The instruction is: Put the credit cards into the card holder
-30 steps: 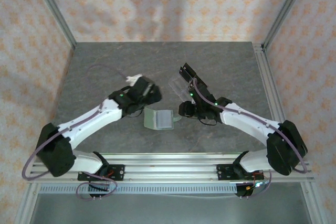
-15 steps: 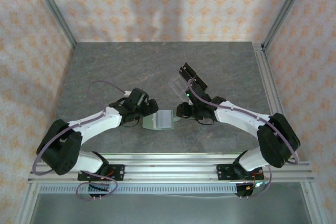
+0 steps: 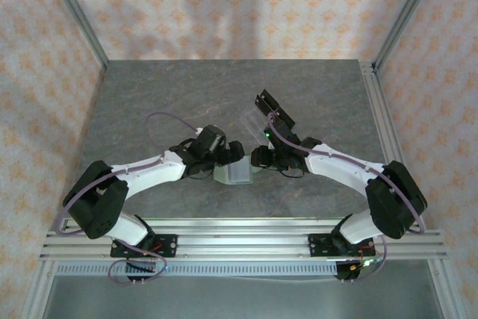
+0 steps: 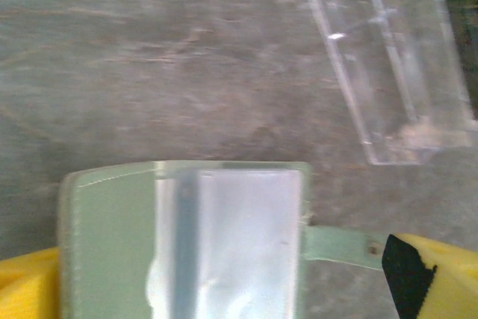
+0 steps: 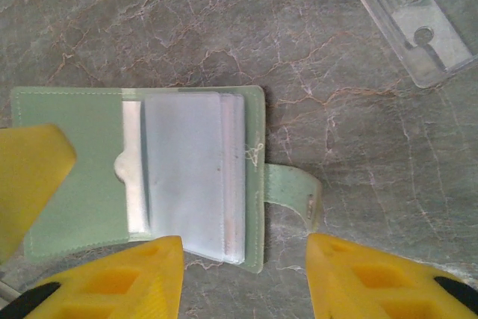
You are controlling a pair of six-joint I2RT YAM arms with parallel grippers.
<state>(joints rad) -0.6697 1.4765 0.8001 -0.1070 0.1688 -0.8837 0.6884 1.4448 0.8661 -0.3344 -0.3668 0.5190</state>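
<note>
My left gripper (image 4: pixel 228 280) hangs spread to its widest over the holder (image 4: pixel 112 244), a yellow finger beyond each short end, gripping nothing. In the right wrist view one of those fingers (image 5: pixel 30 177) overlaps the bare flap; I cannot tell whether it touches. My right gripper (image 5: pixel 246 278) stands about half open and empty at the holder's long edge, close to the tab (image 5: pixel 295 192). The holder lies opened flat on the table (image 3: pixel 149 95) between the two grippers, its long axis running from arm to arm, tab end toward the right. The left gripper is nearer, straddling it. Pale leaves (image 5: pixel 187 177) fill the tab-side half; whether they are cards or bare sleeves I cannot tell. The clear rack (image 3: pixel 256 121) sits just beyond.
</note>
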